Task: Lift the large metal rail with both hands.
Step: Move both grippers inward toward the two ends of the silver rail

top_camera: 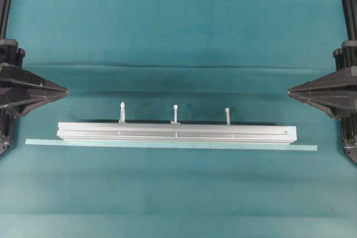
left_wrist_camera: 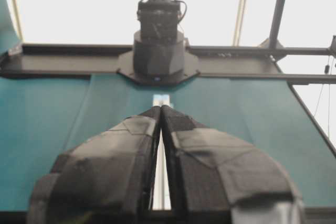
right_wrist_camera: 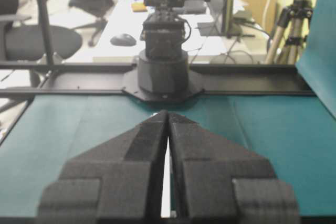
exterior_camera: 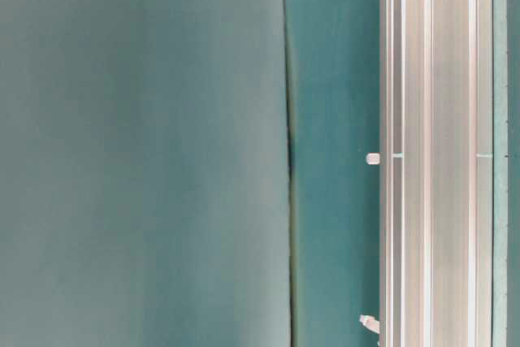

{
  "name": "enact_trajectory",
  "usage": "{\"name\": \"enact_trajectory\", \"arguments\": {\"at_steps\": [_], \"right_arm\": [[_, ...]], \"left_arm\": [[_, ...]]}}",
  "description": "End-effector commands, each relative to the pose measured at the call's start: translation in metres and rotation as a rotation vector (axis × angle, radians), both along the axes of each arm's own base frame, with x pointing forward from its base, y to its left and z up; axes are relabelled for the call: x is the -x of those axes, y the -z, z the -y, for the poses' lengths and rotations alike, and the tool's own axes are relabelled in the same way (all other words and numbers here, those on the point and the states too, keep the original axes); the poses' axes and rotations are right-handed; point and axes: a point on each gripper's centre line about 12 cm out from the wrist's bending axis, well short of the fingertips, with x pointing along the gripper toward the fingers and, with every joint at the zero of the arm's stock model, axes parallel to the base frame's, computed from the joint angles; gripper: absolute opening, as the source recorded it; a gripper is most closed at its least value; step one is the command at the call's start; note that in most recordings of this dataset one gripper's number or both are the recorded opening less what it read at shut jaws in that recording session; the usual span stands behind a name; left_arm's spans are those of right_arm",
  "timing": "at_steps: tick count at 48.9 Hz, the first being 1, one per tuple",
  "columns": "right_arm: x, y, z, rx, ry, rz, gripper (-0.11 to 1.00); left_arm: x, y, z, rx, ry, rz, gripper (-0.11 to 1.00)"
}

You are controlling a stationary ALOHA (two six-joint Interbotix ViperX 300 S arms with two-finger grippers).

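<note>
While the large metal rail (top_camera: pixel 177 132) lies flat on the teal surface (top_camera: pixel 178 32), both grippers sit well apart from it, one off each end. Seen from overhead, the left gripper (top_camera: pixel 64 90) points toward the rail from beyond its left end and a little farther back, and the right gripper (top_camera: pixel 292 90) mirrors it beyond the rail's right end. Neither touches the rail. Each wrist view shows its gripper's fingers pressed nearly together with only a thin slit between them and nothing held: the left gripper (left_wrist_camera: pixel 160 109) and the right gripper (right_wrist_camera: pixel 167 114) are both closed. Three white zip ties (top_camera: pixel 175 113) stick out from the rail's far side. A thin pale tape strip (top_camera: pixel 167 145) lies just beside the rail's near edge, reaching past both of its ends.
</note>
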Motion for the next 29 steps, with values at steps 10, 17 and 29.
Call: {"name": "enact_trajectory", "arguments": {"at_steps": [10,17,29], "right_arm": [[-0.015,0.009,0.003,-0.164,0.018,-0.216,0.00],[-0.021,0.016,0.001,-0.186,0.018,-0.409,0.00],[-0.031,0.032,0.000,-0.232,0.035,-0.737,0.00]], "left_arm": [[-0.013,-0.007,0.002,0.055,0.011,-0.111,-0.02],[-0.026,-0.007,0.003,0.057,0.010,-0.250,-0.02],[-0.045,0.005,0.000,0.071,-0.017,-0.576,-0.02]]}}
